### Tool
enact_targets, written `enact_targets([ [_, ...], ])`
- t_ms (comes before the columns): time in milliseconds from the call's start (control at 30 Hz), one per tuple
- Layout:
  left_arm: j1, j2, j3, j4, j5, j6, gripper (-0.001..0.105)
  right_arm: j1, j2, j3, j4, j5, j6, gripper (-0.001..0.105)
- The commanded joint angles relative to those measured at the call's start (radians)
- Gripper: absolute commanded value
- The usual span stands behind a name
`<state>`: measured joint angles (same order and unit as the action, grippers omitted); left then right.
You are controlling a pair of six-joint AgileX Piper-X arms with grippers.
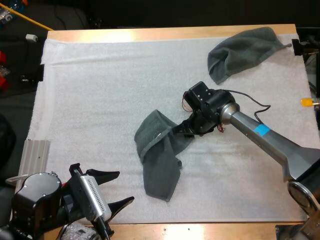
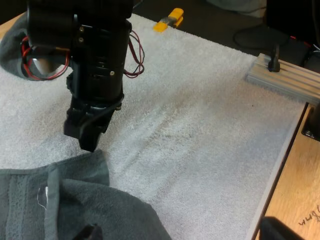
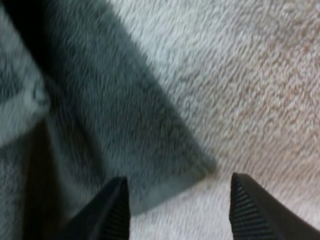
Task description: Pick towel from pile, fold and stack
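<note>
high view: 2 towels, 2 tools with jaws apart.

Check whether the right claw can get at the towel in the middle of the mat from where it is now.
Probably yes. The right claw is open right at a corner of the middle towel, with nothing between them, and the left claw sits off to the side, clear of it.

Wooden tabletop covered by a white mat; a ribbed metal rail lies along its left edge.
</note>
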<state>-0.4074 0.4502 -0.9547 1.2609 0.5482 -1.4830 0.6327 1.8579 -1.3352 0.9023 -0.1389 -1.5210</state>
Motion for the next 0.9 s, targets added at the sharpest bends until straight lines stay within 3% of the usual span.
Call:
enact_targets([
  [0,-0.005,0.002,-0.003,0.0,-0.008,0.008,0.06,-0.012,0.011,0.001,-0.015,-0.014,0.01,0.044],
  [500,-0.005,0.002,-0.003,0.0,-0.008,0.008,0.06,-0.028,0.107,0.0,-0.033,-0.113,0.044,0.042],
  [733,-0.005,0.002,-0.003,-0.002,-0.008,0.008,0.06,-0.028,0.113,0.0,-0.028,-0.104,0.053,0.002],
  [867,-0.01,0.002,-0.003,-0.002,-0.008,0.008,0.06,-0.028,0.113,0.0,-0.024,-0.093,0.044,0.0],
])
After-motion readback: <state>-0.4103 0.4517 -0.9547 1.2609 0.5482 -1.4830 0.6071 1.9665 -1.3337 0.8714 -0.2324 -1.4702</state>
